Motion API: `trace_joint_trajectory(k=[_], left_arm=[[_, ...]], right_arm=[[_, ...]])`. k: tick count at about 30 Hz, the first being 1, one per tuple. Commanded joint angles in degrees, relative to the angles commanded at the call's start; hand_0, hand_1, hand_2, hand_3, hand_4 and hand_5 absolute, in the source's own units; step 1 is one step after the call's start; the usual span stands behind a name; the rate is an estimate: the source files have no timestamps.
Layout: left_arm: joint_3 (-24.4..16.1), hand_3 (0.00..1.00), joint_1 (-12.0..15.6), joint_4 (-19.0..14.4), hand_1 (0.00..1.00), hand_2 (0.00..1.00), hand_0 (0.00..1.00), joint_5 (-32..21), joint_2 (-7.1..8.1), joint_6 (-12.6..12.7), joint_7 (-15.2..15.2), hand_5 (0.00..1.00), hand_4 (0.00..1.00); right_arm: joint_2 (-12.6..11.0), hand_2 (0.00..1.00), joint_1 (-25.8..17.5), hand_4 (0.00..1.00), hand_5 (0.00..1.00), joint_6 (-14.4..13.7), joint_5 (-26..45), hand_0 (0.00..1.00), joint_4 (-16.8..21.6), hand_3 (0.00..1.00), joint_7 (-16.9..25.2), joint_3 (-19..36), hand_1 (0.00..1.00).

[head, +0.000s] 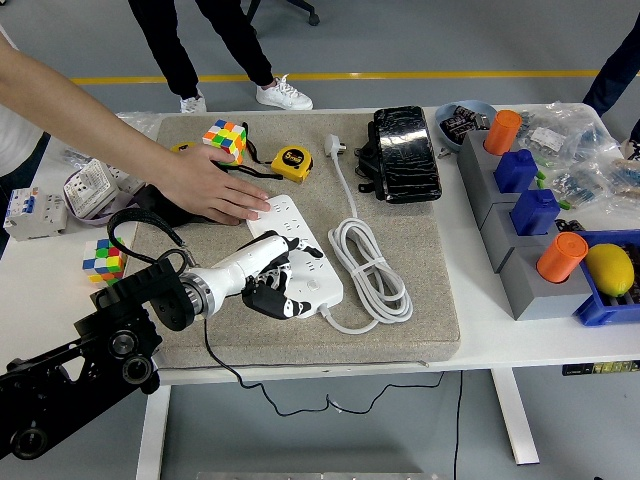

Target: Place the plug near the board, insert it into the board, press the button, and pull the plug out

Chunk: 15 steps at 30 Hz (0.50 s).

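Note:
A white power strip [310, 262] lies on the grey mat [400, 320], its own white cord coiled to its right [370, 262]. My left hand [272, 285] lies over the strip's near half, fingers curled on a black plug [268, 298] held against the strip's top. The plug's black cable [215, 345] runs off the table's near edge. A person's hand [215, 190] reaches in from the left and presses flat on the strip's far end. Whether the plug's pins are in a socket is hidden by my fingers.
A yellow tape measure [291, 161] and a Rubik's cube [226, 135] lie behind the strip, and another cube [103, 258] lies at the left. A black pouch [404, 152] is at the back. Grey blocks with blue and orange pieces [530, 215] and a lemon [610, 268] are at the right.

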Motion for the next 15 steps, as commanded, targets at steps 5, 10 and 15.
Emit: trace_joint_trajectory(k=[5,10,15], left_arm=[[1.52,0.851,-0.71,2.24,0.072,0.156,0.050,0.00,-0.33,-0.38,0.49,0.002,0.784],[2.43,0.847,-0.98,3.98,0.073,0.157,0.050,-0.01,-0.60,-0.60,0.64,0.002,0.785],[3.45,0.846,-1.35,5.38,0.072,0.156,0.049,-0.29,-0.79,-0.55,0.44,0.002,0.783]], right_arm=[[0.02,0.604,0.02,0.925,0.471,0.01,0.03,0.574,-0.02,0.538,0.00,0.18,0.639],[0.02,0.604,-0.06,0.925,0.471,0.04,0.10,0.574,-0.05,0.538,-0.01,0.12,0.639],[0.04,0.603,-0.09,0.925,0.470,0.06,0.07,0.574,-0.03,0.538,-0.01,0.11,0.639]])
